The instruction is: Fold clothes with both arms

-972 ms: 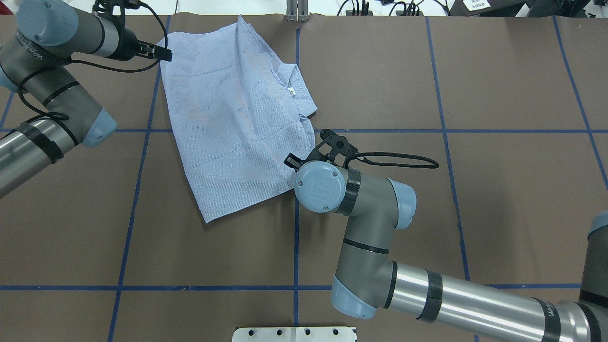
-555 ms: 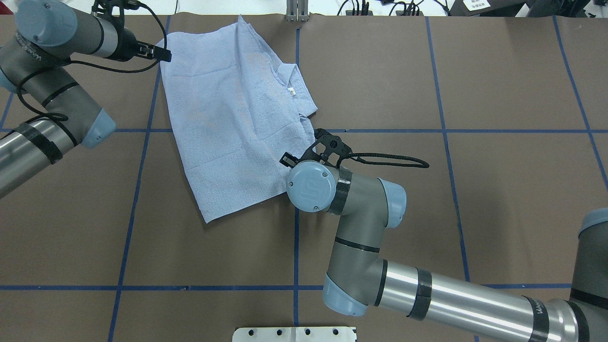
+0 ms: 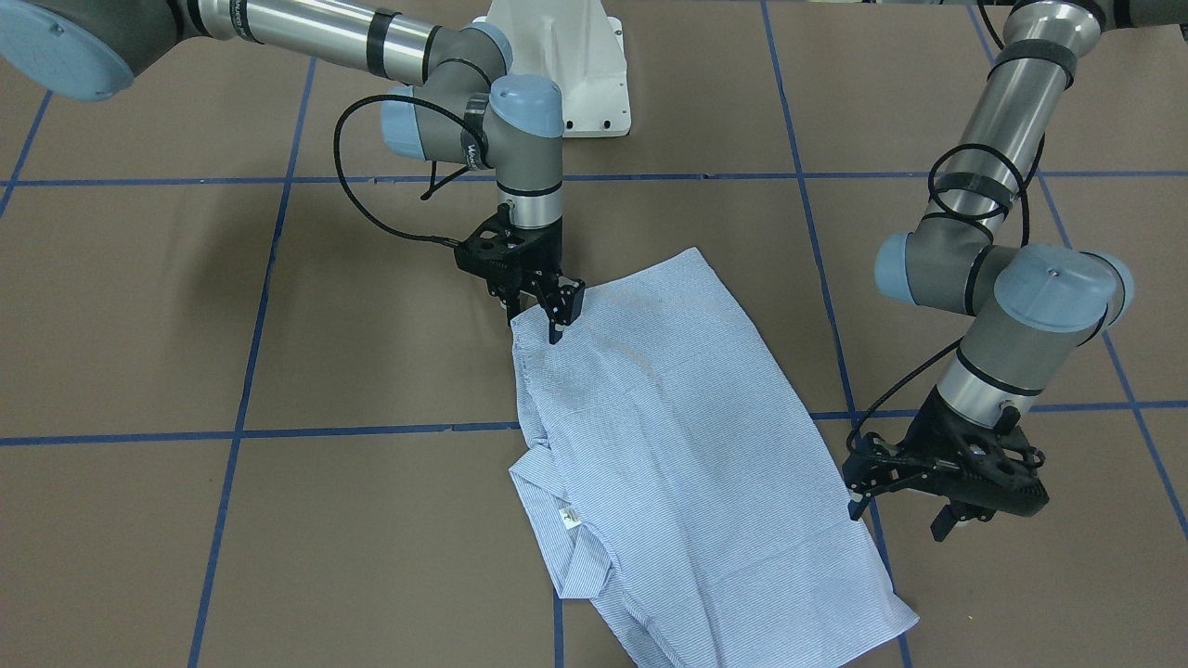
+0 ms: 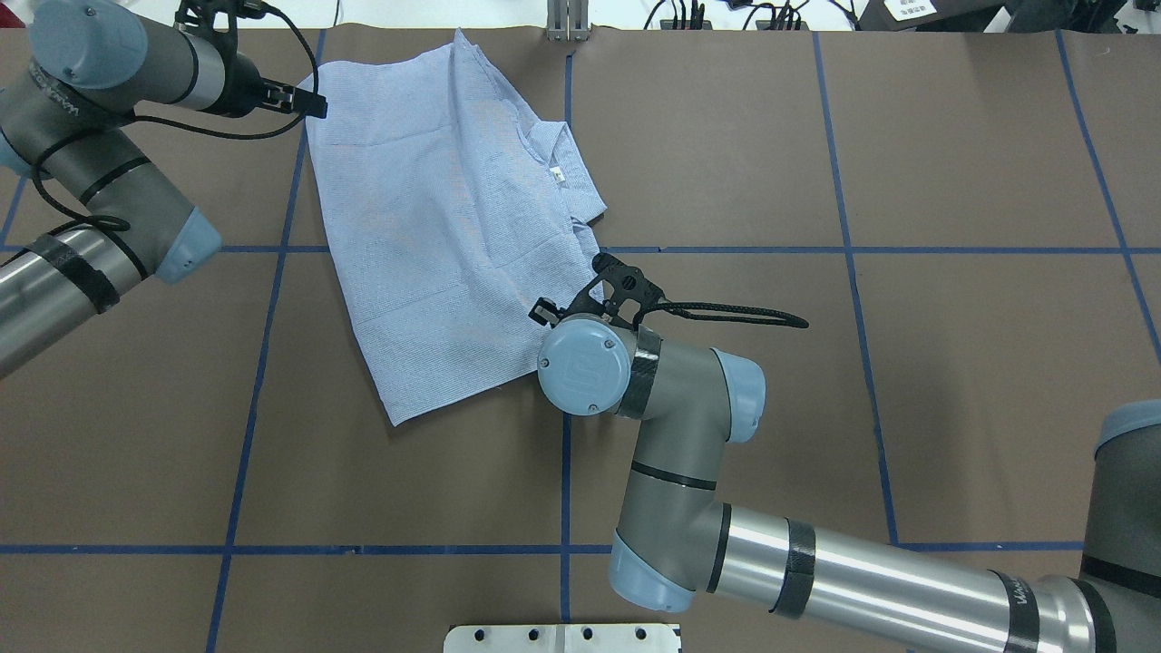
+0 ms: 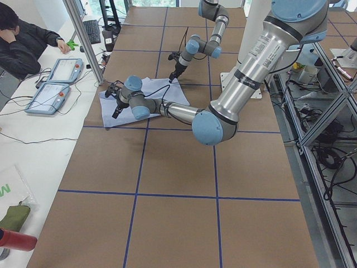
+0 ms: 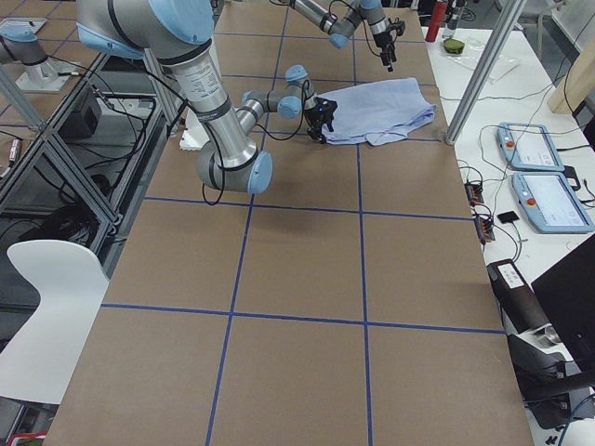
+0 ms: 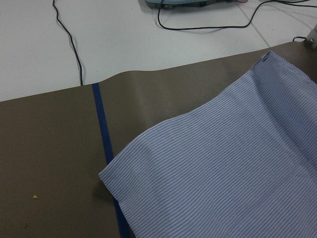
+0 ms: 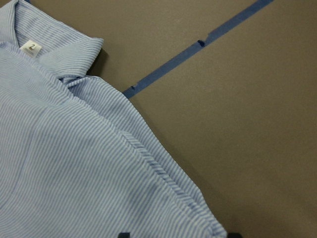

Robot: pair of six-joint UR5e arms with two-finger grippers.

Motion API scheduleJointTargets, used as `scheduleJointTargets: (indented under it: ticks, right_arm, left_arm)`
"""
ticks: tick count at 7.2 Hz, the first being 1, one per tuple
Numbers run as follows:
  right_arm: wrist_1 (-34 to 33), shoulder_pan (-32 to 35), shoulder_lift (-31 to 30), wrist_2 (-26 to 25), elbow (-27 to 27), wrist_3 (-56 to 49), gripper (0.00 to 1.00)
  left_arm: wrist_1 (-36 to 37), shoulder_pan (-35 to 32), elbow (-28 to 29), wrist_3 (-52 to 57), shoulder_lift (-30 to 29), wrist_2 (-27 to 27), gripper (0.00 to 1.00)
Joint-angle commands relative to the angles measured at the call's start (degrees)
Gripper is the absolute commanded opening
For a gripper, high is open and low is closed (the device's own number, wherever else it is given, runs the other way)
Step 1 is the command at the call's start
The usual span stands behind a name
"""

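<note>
Where the shirt (image 4: 444, 218) lies flat on the far left part of the table (image 4: 907, 381), its far corner nearly reaches the table's back edge. Brown surface marked with blue tape lines (image 4: 843, 249) stretches wide toward the robot's right and toward its base. Folded into a slanted oblong, the cloth is pale blue with fine white stripes. Its collar (image 4: 570, 159), bearing a small white label (image 4: 558, 173), points to the robot's right. The right gripper (image 3: 536, 323) stands upright at the shirt's near right corner, fingers apart astride the edge. The left gripper (image 3: 896, 520) sits just beside the far left edge, fingers also spread.
</note>
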Motion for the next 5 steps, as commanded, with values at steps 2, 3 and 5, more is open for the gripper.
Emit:
scheduleJointTargets:
  ticks: [2,3,5]
  right_arm:
    - [0.1,-0.3,0.0,-0.4,-0.1,-0.1,0.2]
    - [0.1,-0.3,0.1,-0.4,-0.1,-0.2,0.0]
    - [0.2,-0.2,0.4,-1.5,0.9,-0.7,0.0]
  left_arm:
    - [0.0,0.0,0.0,0.2,0.0,0.0,1.0]
    - [0.0,0.0,0.0,0.2,0.1,0.0,1.0]
    - [0.0,0.0,-0.1,0.2,0.0,0.0,1.0]
